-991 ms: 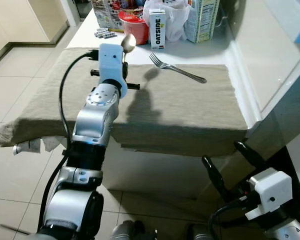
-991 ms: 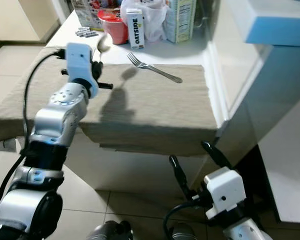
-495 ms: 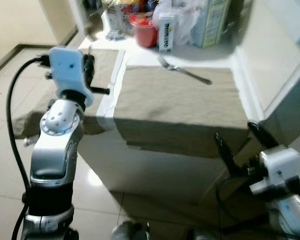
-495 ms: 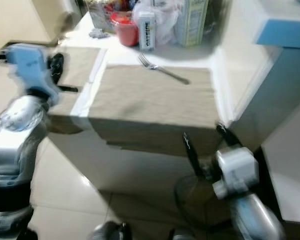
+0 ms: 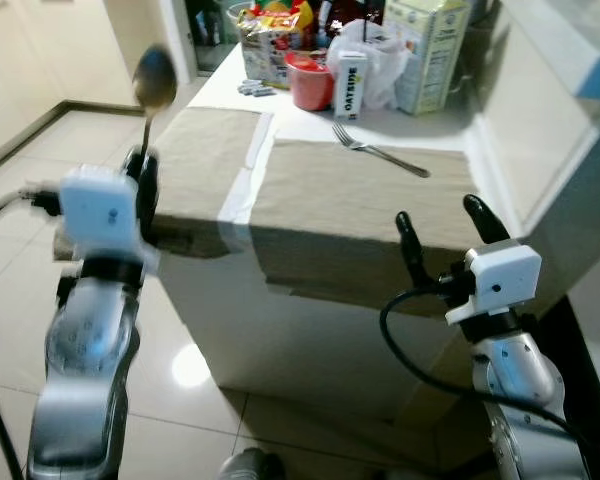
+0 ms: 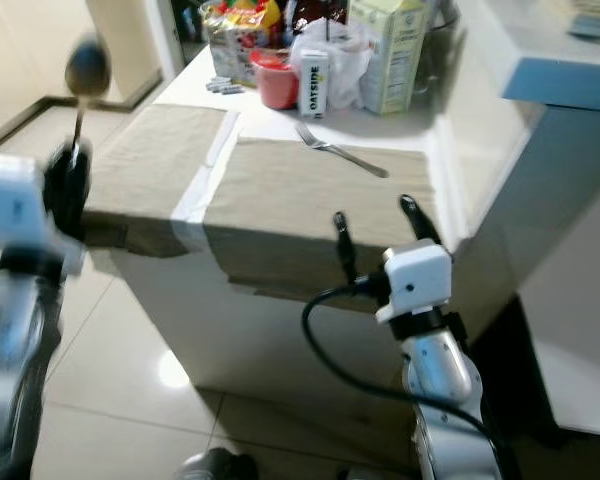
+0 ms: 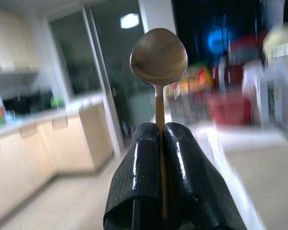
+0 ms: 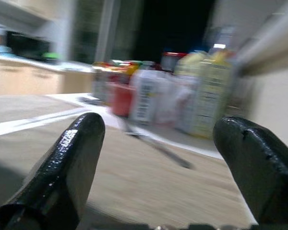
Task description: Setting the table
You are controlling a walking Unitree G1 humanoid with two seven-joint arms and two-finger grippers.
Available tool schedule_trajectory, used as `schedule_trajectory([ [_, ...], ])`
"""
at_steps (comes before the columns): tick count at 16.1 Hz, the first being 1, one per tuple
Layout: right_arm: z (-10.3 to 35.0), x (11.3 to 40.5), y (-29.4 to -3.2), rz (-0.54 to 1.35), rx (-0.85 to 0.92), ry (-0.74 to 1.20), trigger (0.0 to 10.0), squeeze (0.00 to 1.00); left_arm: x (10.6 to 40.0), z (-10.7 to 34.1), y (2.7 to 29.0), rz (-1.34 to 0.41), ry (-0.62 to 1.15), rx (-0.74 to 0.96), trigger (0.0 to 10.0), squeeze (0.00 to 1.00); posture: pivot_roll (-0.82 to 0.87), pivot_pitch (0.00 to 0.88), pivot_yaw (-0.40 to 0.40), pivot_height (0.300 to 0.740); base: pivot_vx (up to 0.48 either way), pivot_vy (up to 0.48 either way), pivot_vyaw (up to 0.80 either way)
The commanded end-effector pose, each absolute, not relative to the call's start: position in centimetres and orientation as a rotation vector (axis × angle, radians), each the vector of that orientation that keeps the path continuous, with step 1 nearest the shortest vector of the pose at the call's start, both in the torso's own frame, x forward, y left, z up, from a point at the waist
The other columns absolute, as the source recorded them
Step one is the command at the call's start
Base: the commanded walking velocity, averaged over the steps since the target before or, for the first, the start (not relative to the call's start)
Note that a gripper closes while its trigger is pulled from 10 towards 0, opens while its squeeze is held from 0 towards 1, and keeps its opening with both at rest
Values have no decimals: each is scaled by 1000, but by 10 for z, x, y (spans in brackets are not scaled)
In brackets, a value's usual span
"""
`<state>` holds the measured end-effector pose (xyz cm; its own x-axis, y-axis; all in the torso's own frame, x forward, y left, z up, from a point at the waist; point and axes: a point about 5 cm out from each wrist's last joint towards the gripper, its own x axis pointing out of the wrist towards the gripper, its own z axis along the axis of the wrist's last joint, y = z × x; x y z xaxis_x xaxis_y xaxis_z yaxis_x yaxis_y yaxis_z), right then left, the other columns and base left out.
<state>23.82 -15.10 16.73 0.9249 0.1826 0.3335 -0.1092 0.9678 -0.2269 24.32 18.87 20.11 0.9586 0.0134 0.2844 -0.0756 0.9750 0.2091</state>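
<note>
Left gripper (image 7: 161, 143): jaws clenched on the spoon's handle, off the counter's left edge
Spoon (image 5: 154, 80): held upright, bowl on top
Right gripper (image 5: 443, 230): jaws spread wide, grasping nothing, at the counter's near edge
Fork (image 5: 380, 152): lying on the right placemat (image 5: 350, 190)
Counter (image 5: 310, 125): red cup (image 5: 308, 82), cartons and a bag at the back

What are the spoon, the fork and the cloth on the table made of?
The spoon, held upright in the left end effector, looks like metal: smooth, dull sheen, brownish-grey bowl. The fork also looks like metal: thin, silvery, shiny, lying flat. The cloth seems to be woven fabric, matte olive-tan, draping softly over the table edge. The exact metal and fibre cannot be told.
</note>
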Motion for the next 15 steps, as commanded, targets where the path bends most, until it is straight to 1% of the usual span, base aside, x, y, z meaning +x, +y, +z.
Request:
schedule_trajectory([
  [1,165,241,-153,124,-213,-346,10000,0,240,200,190,58,-287,227,0,0,-53,0,65,719,0,0,0],
  [3,156,242,-154,103,-207,-301,10000,0,235,179,190,63,-183,212,0,0,-53,0,60,719,0,0,0],
  [15,156,242,-154,103,-207,-301,10000,0,235,179,190,63,-183,212,0,0,-53,0,60,719,0,0,0],
])
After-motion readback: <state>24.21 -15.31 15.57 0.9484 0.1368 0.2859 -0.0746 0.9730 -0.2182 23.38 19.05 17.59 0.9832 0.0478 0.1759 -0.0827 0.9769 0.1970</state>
